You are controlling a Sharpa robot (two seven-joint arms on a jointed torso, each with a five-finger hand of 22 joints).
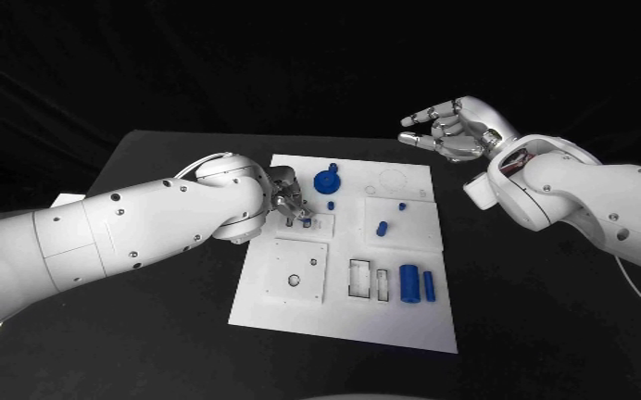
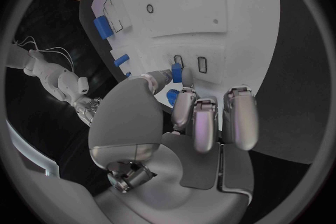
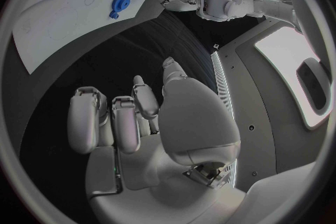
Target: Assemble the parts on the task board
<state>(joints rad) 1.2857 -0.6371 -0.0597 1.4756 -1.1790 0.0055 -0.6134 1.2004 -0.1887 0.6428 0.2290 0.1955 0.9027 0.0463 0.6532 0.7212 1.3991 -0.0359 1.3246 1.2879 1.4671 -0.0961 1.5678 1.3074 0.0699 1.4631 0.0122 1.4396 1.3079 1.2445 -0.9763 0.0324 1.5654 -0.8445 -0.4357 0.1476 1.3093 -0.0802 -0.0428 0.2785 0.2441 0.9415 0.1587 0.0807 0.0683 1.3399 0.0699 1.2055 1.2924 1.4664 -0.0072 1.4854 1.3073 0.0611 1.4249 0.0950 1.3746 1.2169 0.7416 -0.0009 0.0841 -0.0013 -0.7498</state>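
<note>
Pinching a small blue part (image 2: 177, 73), left robot hand (image 2: 183, 102) over task board (image 1: 401, 317); right robot hand (image 1: 452, 131) curled, empty

A robotics laboratory test cell: a black table (image 1: 160, 233) before a black backdrop curtain (image 1: 268, 39) carries a white task board (image 1: 401, 317) with machined slots, flanked by white equipment panels (image 3: 280, 56).

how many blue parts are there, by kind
gears: 2
long cylinders: 2
small pegs standing on the task board, at: 4
small piece pinched in the fingers of the left hand: 1
total: 9
</note>
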